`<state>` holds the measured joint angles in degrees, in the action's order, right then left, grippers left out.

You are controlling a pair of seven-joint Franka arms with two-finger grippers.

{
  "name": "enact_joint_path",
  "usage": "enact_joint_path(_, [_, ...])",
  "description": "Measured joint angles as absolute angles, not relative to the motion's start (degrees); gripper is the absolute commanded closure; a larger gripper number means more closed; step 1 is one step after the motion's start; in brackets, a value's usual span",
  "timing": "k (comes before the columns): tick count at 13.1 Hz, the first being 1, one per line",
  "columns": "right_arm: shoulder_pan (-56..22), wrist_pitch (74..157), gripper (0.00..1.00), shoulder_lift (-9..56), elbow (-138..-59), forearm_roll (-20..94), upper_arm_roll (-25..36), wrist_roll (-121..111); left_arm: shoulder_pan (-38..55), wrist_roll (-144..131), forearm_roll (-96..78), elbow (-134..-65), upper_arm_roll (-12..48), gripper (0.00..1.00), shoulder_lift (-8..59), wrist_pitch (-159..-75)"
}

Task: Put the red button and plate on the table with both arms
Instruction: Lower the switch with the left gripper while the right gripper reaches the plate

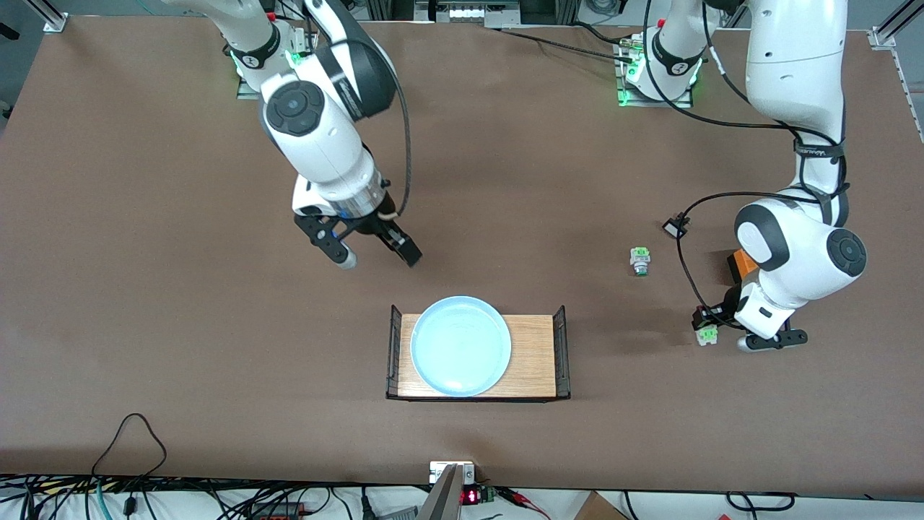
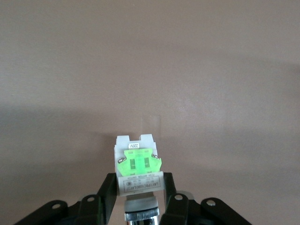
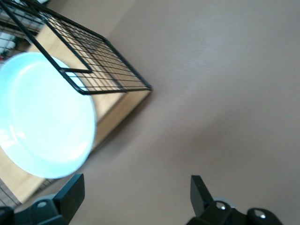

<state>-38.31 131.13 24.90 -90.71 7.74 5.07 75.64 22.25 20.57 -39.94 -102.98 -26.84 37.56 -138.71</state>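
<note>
Taking the front view as a dial centred on the plate (image 1: 460, 347), the pale blue plate lies flat on a small light-wood rack (image 1: 535, 354) with black wire ends. The rack stands on the brown table (image 1: 180, 289), near the edge closest to the front camera.

At about eleven o'clock from the plate, the right gripper (image 1: 369, 251) hangs over bare tabletop with its jaws spread wide and nothing between them. Its wrist view looks past the open fingers (image 3: 70, 193) at the plate's rim and one wire end of the rack.

At about three o'clock, toward the left arm's end of the table, the left gripper (image 1: 722, 328) sits low over the table. Its jaws pinch the red button (image 1: 705, 334) by the whitish body, with the bright green block pointing away from the fingers (image 2: 108, 192). I cannot tell whether the button touches the tabletop.

At about two o'clock, a second green-and-silver switch (image 1: 639, 261) stands alone on the table. A small black-and-white switch (image 1: 675, 227) lies a little farther from the front camera.
</note>
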Motion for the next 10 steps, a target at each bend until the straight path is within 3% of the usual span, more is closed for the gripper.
enact_joint_path(5, [-40.6,135.9,0.00,30.2,-87.0,7.7,5.2,80.7,21.6,31.6,-48.6,-103.5,-26.8,0.97,40.5,-139.6])
enact_joint_path(7, [-40.5,137.7,0.00,31.0,-86.8,7.7,5.6,80.7,21.2,33.8,-49.7,-103.6,-26.8,0.90,40.6,-139.6])
enact_joint_path(10, [-40.1,142.6,0.00,33.0,-86.8,7.7,5.9,80.8,21.1,35.8,-50.5,-103.7,-26.8,0.73,40.6,-139.6])
